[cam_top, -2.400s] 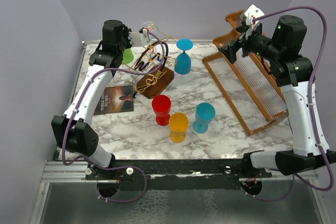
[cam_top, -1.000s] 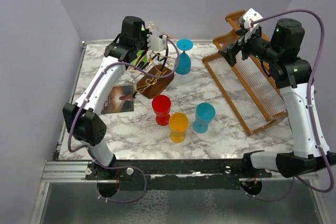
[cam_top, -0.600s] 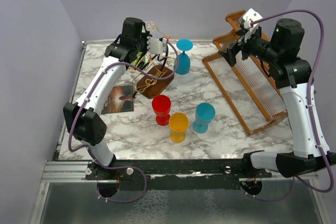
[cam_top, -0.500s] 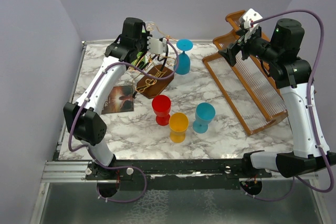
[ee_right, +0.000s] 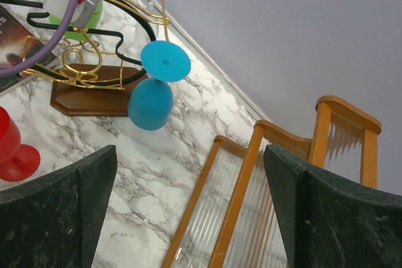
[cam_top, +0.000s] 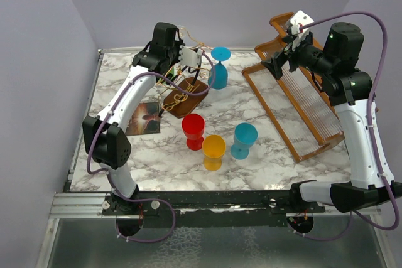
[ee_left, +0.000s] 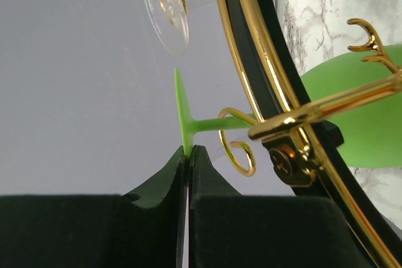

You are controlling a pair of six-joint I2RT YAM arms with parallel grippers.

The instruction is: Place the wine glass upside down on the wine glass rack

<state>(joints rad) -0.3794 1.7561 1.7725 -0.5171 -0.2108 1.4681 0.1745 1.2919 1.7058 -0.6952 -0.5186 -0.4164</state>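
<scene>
My left gripper [ee_left: 189, 150] is shut on the rim of the foot of a green wine glass [ee_left: 183, 108]. The glass is upside down, with its stem [ee_left: 217, 123] passing through a gold scroll and its bowl [ee_left: 355, 108] beyond the black bar. The wine glass rack [cam_top: 186, 95] has gold wire, a black curved bar [ee_left: 254, 54] and a brown base [ee_right: 88, 95]. A clear glass foot [ee_left: 164, 7] shows above. A blue glass [cam_top: 218, 70] is upside down at the rack's right end. My right gripper [ee_right: 188, 211] is open and empty, high over the slatted rack.
A large orange-brown slatted wooden rack [cam_top: 295, 101] fills the right side. Red [cam_top: 193, 131], yellow [cam_top: 213, 152] and blue [cam_top: 244, 140] goblets stand mid-table. A dark card [cam_top: 143, 118] lies at the left. A purple wall is close behind the rack.
My left arm has swung right and carried the green glass in among the gold scrolls of the rack. The right arm has barely moved.
</scene>
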